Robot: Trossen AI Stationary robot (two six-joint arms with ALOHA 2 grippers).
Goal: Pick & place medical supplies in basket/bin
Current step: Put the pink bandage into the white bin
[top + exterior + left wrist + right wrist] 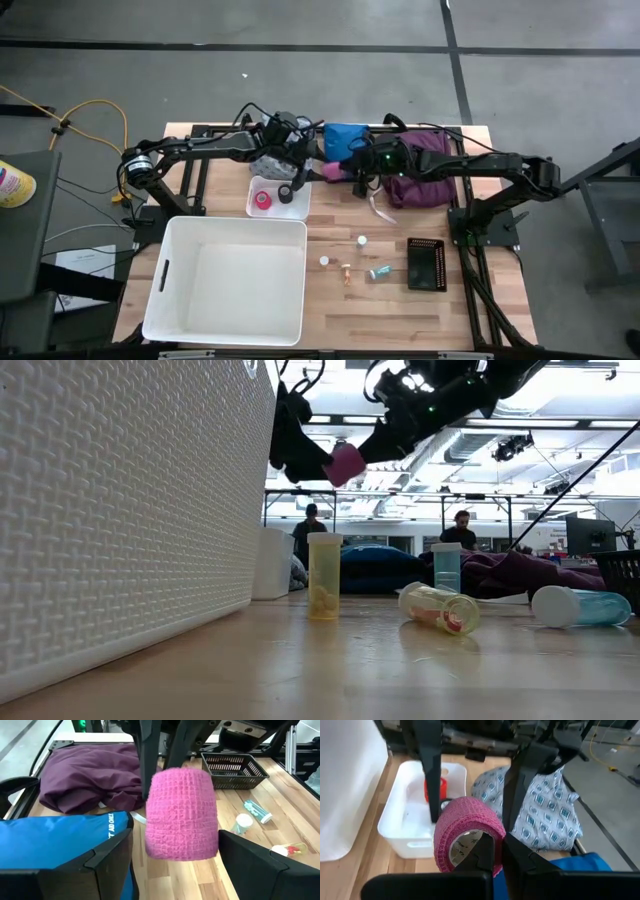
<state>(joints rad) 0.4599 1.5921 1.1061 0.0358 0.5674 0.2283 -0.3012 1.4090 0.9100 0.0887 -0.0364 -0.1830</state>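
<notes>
From above, the two arms meet at the back middle of the wooden table (pixel 400 300): the right gripper (pixel 335 172) holds a pink tape roll (pixel 329 172) in the air, and the left gripper (pixel 300 172) sits just beside it with its fingers spread. Below them a small white tray (pixel 255 205) carries a second, brighter pink roll (pixel 263 200) and a black roll (pixel 286 193). A big white bin (pixel 232 280) fills the front left, a purple cloth (pixel 425 175) and a blue pouch (pixel 345 138) lie at the back, a patterned cloth (pixel 268 160) lies under the left arm, and small vials (pixel 361 241) are scattered beside a black basket (pixel 426 263). At table height, the pink tape roll (pixel 345 464) hangs high above the wood between the dark grippers, with vials standing (pixel 324 576) and lying (pixel 440 608) below, beside the bin wall (pixel 130 510). The left wrist camera shows the pink tape roll (pixel 182 814) between the left gripper's parted fingers (pixel 260 865), which do not press it; the right arm's fingers come down onto its top edge. The right wrist camera shows the right gripper (pixel 498 847) closed tight on the roll's wall (pixel 465 835), with the white tray (pixel 405 827) and the patterned cloth (pixel 545 810) beyond.
</notes>
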